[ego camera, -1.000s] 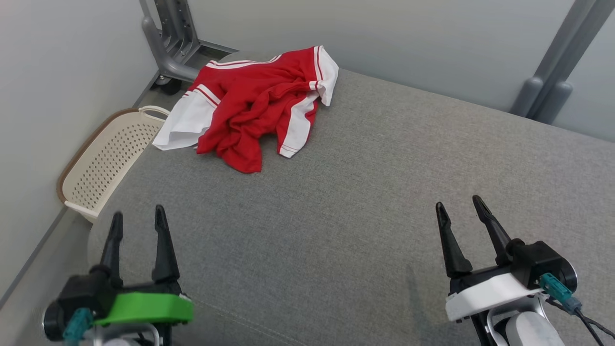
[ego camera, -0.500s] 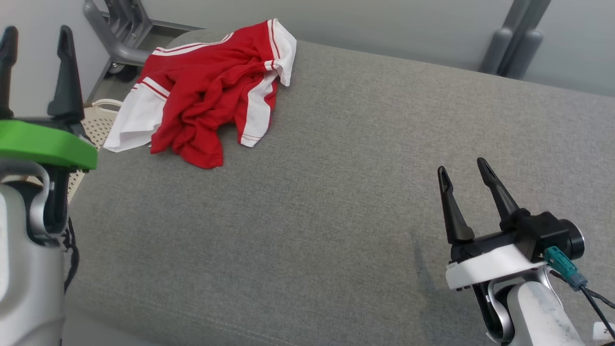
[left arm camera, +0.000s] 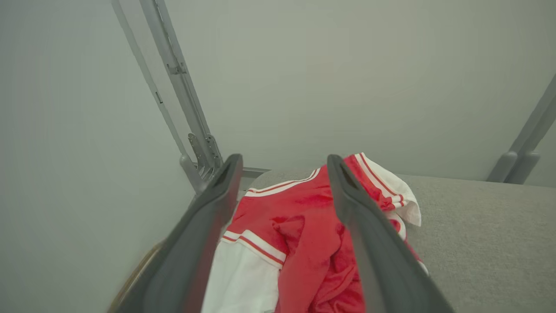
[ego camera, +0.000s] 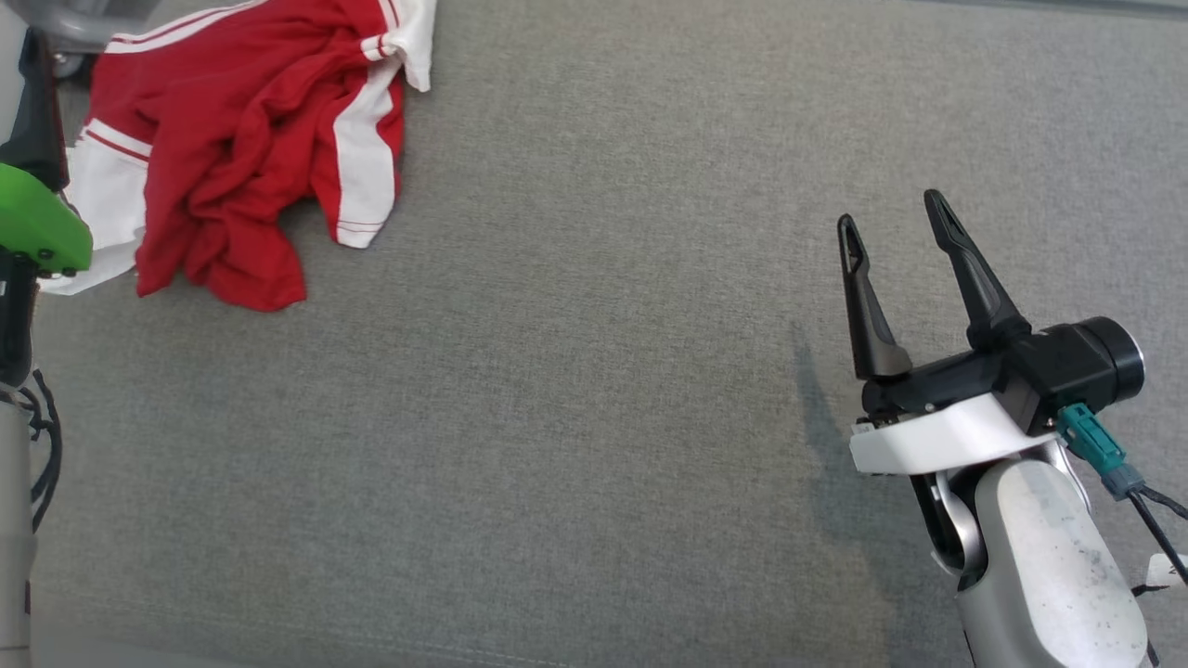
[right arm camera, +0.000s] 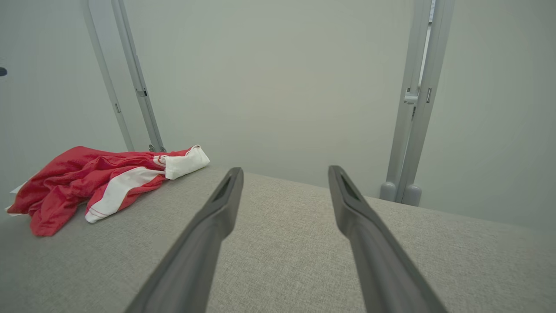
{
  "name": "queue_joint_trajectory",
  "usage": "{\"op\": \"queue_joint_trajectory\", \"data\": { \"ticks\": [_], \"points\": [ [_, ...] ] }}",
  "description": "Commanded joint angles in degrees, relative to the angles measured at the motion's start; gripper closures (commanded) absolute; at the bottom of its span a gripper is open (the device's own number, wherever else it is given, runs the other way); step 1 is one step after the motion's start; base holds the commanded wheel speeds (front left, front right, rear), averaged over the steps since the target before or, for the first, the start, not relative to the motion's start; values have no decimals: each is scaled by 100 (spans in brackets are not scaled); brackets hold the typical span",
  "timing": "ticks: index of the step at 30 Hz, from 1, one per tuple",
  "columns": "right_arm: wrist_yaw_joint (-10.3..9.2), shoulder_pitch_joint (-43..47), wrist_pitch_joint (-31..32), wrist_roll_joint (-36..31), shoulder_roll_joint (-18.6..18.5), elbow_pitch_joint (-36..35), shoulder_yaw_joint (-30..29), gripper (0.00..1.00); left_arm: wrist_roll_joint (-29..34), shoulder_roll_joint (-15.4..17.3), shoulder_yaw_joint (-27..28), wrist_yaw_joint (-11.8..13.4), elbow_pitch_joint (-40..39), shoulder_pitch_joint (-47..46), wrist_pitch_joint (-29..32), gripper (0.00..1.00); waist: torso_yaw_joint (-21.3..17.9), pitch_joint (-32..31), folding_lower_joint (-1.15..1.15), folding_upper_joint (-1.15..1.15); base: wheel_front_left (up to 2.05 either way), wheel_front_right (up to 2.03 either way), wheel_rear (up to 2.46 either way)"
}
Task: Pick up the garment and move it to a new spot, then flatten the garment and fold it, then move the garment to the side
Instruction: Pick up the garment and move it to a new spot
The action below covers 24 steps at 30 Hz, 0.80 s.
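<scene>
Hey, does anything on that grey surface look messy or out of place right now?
The red and white garment lies crumpled in a bunched heap near the far left corner of the grey fabric surface, not spread flat. Nothing looks spilled or damaged.

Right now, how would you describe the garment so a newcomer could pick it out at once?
A wide grey fabric surface spans the head view. At its far left corner, near a grey metal post, lies the garment in a crumpled heap. It is bright red with white panels and thin stripes, the only cloth on the plain grey.
</scene>
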Motion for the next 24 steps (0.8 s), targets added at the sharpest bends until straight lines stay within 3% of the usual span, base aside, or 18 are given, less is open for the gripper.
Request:
{"op": "queue_joint_trajectory", "data": {
  "ticks": [1, 10, 21, 22, 24],
  "points": [
    [0, -131, -24, -61, -26, -37, 20, 0, -7, 91, -18, -14, 170, -135, 39, 0, -479, 528, -1, 0, 0, 0, 0],
    [0, -346, -11, -215, -25, -187, 22, 0, -136, 347, -366, -53, 1234, -474, 307, 0, -756, 886, -1, 0, 0, 0, 0],
    [0, -464, 71, -309, -25, -553, 47, 0, -212, 460, -563, -57, 1856, -800, 204, 0, -881, 1204, -1, 0, 0, 0, 0],
    [0, -464, 70, -316, -25, -564, 43, 0, -226, 456, -578, -58, 1906, -826, 175, 14, -883, 1213, -1, 0, 0, 0, 0],
    [0, -462, 61, -315, -25, -583, 18, 0, -230, 463, -629, -58, 1985, -865, 112, 67, -878, 1215, -1, 0, 0, 0, 0]
  ]
}}
